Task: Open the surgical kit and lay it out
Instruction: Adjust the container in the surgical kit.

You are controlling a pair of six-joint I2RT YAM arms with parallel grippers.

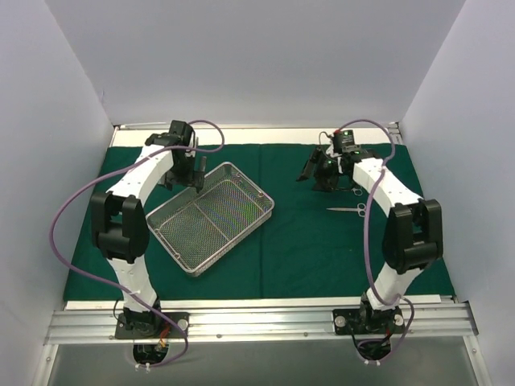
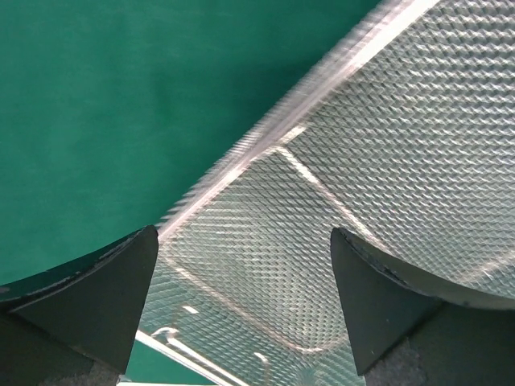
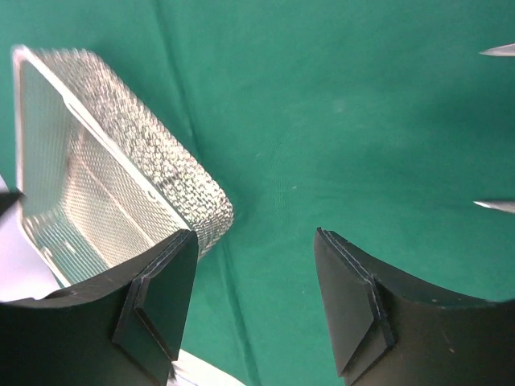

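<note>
The wire-mesh tray (image 1: 211, 217) sits askew on the dark green drape (image 1: 322, 249) that covers the tabletop, in its left half. Slim scissors (image 1: 348, 209) lie on the drape toward the right edge. The left pincer (image 1: 187, 170) hangs over the tray's far rim, fingers apart. The right pincer (image 1: 322, 173), also apart and holding nothing, hovers above the drape between the tray and the scissors.

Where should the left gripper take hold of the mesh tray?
Grip the mesh tray by its thin upright far-left wall, coming straight down with one finger inside and one outside. The tray lies flat and looks too wide to span, and the open left gripper hovers by that edge.
</note>
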